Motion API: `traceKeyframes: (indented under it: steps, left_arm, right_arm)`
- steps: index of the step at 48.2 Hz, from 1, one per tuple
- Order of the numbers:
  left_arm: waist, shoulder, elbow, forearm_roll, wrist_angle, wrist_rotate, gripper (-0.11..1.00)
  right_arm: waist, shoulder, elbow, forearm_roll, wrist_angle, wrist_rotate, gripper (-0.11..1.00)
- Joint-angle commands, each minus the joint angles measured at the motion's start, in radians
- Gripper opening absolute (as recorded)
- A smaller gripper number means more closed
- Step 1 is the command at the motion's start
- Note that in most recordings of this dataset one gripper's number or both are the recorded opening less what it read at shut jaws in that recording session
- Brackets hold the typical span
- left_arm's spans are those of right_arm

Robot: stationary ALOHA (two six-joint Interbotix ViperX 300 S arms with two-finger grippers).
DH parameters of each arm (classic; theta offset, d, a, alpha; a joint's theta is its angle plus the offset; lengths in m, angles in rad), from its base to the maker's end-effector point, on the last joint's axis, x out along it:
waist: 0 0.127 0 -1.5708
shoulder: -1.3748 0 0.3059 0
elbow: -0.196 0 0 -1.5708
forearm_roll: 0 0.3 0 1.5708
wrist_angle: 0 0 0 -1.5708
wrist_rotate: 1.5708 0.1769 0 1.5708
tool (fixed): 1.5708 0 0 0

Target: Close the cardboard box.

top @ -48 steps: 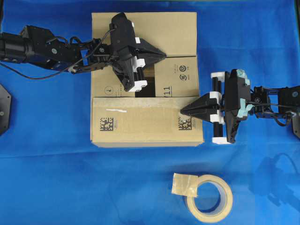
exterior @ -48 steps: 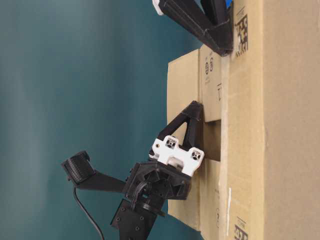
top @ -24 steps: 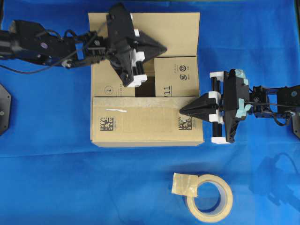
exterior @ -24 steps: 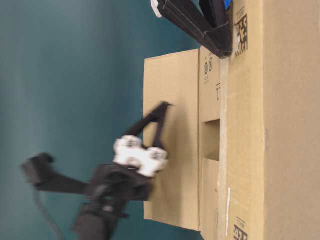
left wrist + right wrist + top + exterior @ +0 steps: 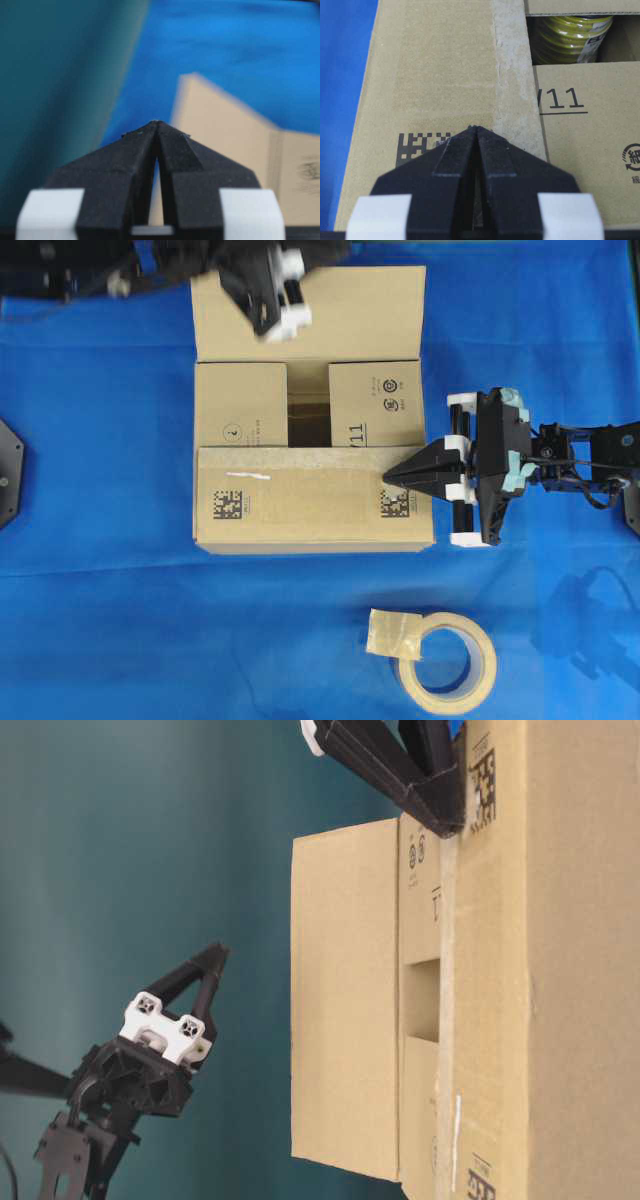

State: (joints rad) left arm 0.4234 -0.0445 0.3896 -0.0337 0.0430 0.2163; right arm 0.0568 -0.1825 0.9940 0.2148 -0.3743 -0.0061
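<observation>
One flap up on cardboard box [image 5: 310, 455] | right hand [image 5: 390, 477] pressing front flap

Left gripper [image 5: 156, 125] (fingertips together) above blurred cardboard box [image 5: 225, 150].

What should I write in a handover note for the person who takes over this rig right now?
Left gripper: shut, holds nothing, lifted clear of the cardboard box.
Right gripper: shut, tip pressing on the near long flap by a black square code.
Done: both short flaps and the near long flap are folded down.
Left: the far long flap stands open; a gap between the short flaps shows a yellow-green coil inside. Fold that flap down.
</observation>
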Motion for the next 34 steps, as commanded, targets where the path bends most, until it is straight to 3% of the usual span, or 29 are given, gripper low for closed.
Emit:
traceKeyframes:
  steps: [1,14,34]
  left_arm:
    - [0.048,0.020,-0.074,0.000,0.086,0.002,0.00]
    - [0.127,0.138,-0.164,0.000,0.295,0.003,0.00]
    - [0.071,0.152,-0.179,0.000,0.402,0.003,0.00]
  right_arm:
    - [-0.003,-0.009,-0.015,0.002,-0.003,-0.002,0.00]
    - [-0.005,-0.009,-0.015,0.000,-0.005,-0.006,0.00]
    - [-0.006,-0.008,-0.015,0.000,-0.006,-0.011,0.00]
